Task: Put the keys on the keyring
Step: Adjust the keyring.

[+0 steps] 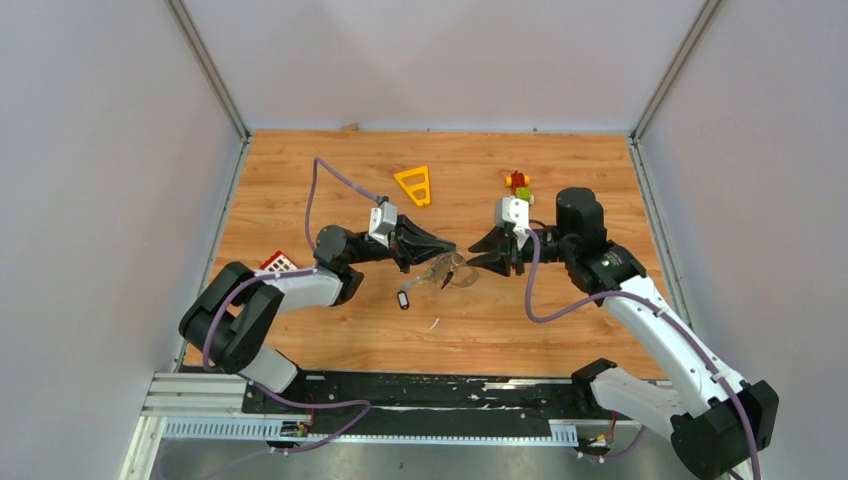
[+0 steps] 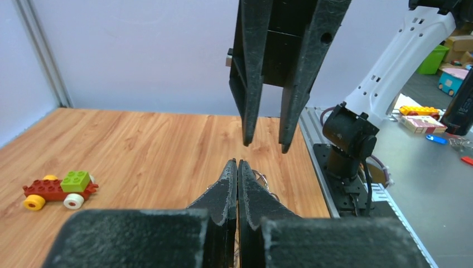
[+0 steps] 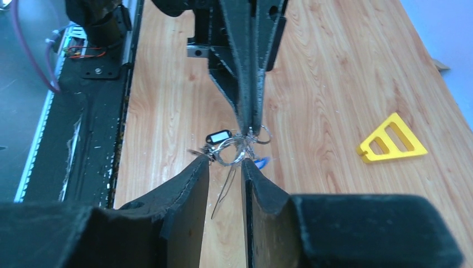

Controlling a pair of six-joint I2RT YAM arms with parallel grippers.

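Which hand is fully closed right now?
The left hand: its fingers press together, pinching the keyring. The right hand has a clear gap between its fingers.

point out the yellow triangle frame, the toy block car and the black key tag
yellow triangle frame [image 3: 396,119]: right wrist view, its top corner
toy block car [image 2: 76,181]: left wrist view, green brick on top
black key tag [image 3: 218,135]: right wrist view, its white label
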